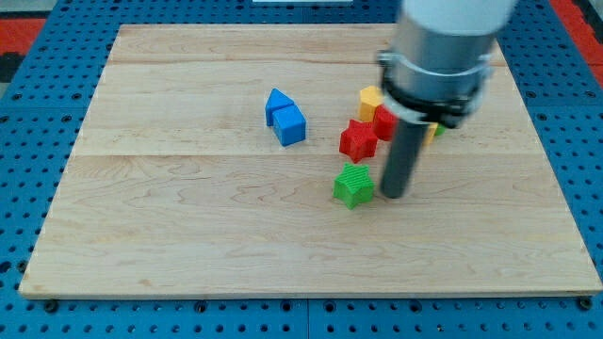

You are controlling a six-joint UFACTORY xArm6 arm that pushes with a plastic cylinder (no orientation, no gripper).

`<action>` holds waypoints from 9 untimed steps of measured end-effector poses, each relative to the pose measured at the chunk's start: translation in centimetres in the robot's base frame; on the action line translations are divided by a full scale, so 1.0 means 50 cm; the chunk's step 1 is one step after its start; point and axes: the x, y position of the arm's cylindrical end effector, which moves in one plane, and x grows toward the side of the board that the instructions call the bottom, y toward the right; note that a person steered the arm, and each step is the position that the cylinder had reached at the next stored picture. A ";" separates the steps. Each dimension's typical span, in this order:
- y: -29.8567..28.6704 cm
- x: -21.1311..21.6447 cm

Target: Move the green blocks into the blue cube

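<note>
A green star-shaped block (353,185) lies a little right of the board's middle. My tip (395,195) rests on the board just to its right, nearly touching it. A blue cube (291,125) sits up and to the left, with a second blue block (277,103) touching its upper left side. A sliver of another green block (439,129) shows at the right edge of the arm, mostly hidden behind it.
A red star-shaped block (357,139) lies just above the green star. A yellow block (370,100) and a red block (383,122) sit by the arm, partly hidden. A bit of yellow (430,133) shows beside the hidden green block. The wooden board (188,235) lies on a blue pegboard.
</note>
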 end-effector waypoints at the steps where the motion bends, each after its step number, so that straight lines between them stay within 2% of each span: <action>1: -0.146 -0.006; 2: -0.144 0.105; 3: -0.271 0.127; 4: -0.234 0.053; 7: -0.200 -0.053; 8: -0.011 0.066; 9: 0.239 -0.038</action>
